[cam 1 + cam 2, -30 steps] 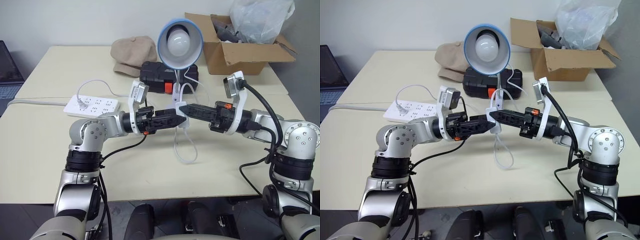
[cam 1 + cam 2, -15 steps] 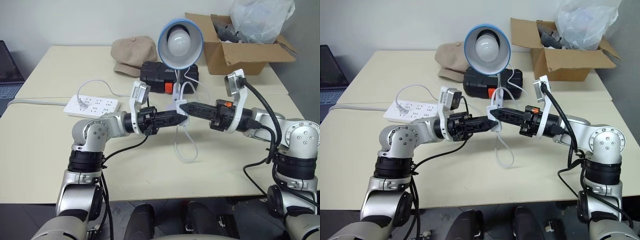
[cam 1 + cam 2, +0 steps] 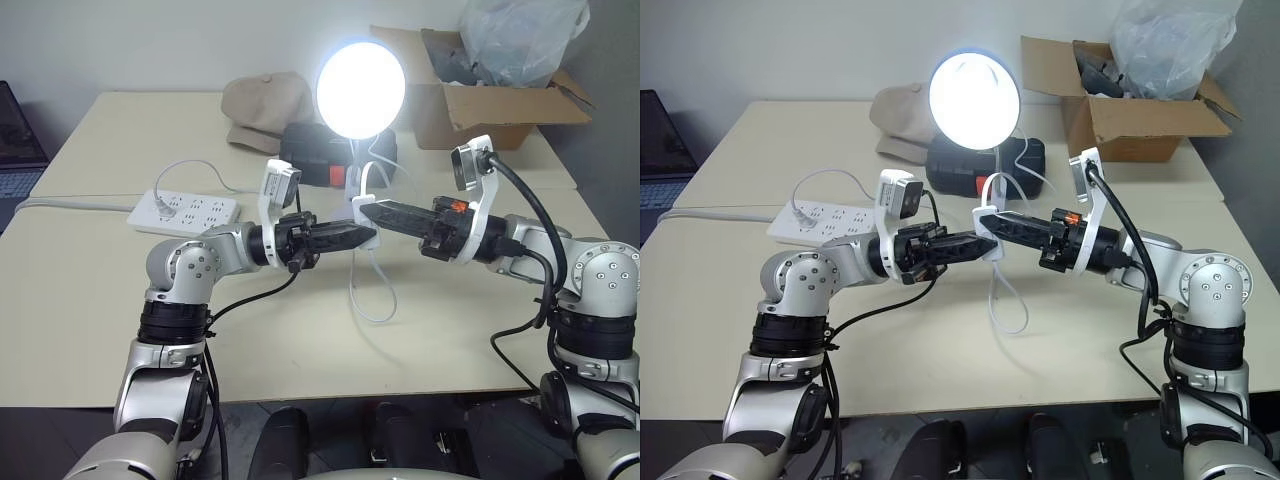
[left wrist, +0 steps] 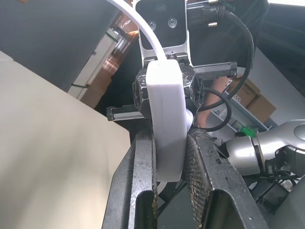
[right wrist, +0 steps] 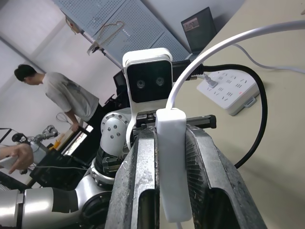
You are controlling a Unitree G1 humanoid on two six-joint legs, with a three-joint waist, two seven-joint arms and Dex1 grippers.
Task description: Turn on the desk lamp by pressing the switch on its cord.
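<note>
Where both arms meet above the table (image 3: pixel 90 300), the switch (image 3: pixel 361 213) is held off the surface, clamped from both sides: the left gripper (image 3: pixel 368 237) is closed on it from the robot's left, and the right gripper (image 3: pixel 362 211) is closed on it from the right, tips overlapping at the switch. Seen in the left wrist view, the switch (image 4: pixel 167 124) is pinched between the two black fingers (image 4: pixel 138 191), w/ the cord (image 4: pixel 136 24) running out of its far end. Same grip is seen in the right wrist view: switch (image 5: pixel 172 157) squeezed between fingers (image 5: pixel 143 181).

Below the switch, a loop of cord (image 3: pixel 372 295) hangs down to the tabletop. Behind the grippers, the lamp (image 3: pixel 361 90) is lit, its shade glowing bright white, facing the camera; it stands just in front of a black case (image 3: pixel 305 150). To the left, a power strip (image 3: pixel 185 211) lies flat. Further back, a beige cap (image 3: pixel 265 105) & a cardboard box (image 3: pixel 480 105) w/ a plastic bag (image 3: pixel 520 35) are set near the far edge.
</note>
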